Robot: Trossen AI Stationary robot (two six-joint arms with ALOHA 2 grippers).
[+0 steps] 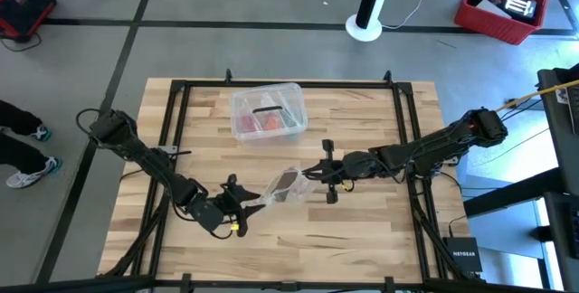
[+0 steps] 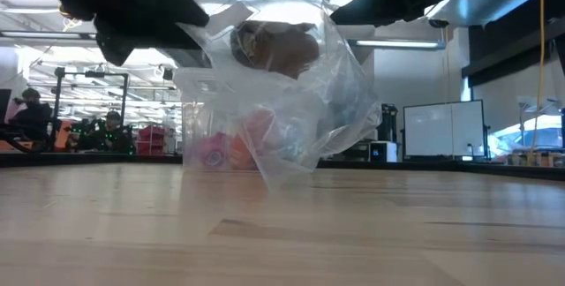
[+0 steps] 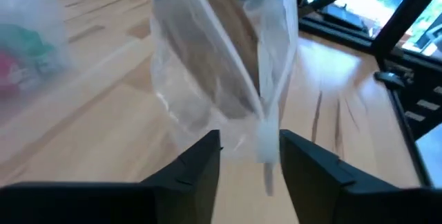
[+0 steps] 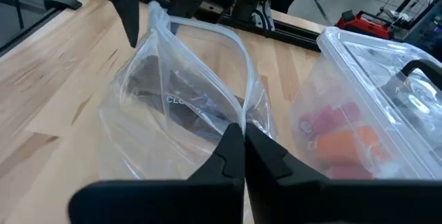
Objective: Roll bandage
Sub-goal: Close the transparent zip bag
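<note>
**Desk inventory: bagged bandage held between two grippers**

Desk (image 1: 362, 239): pale wood, dark frame. Clear plastic box (image 1: 268, 112): red and orange contents, behind the bag. Clear plastic bag (image 1: 282, 185): lifted off the desk, mouth spread. Bandage (image 4: 173, 106): brown-tan, inside the bag. Left gripper (image 3: 250, 156): at the bag's left edge, fingers narrowly parted around its rim. Right gripper (image 4: 244, 141): at the bag's right edge, fingers pinched together on the plastic.

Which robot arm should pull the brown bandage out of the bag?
Probably right: the left claw is closing on the bag's rim, facing the bandage inside. The right claw is shut, pinching the bag, but can let go and reach in once the left holds it.
</note>
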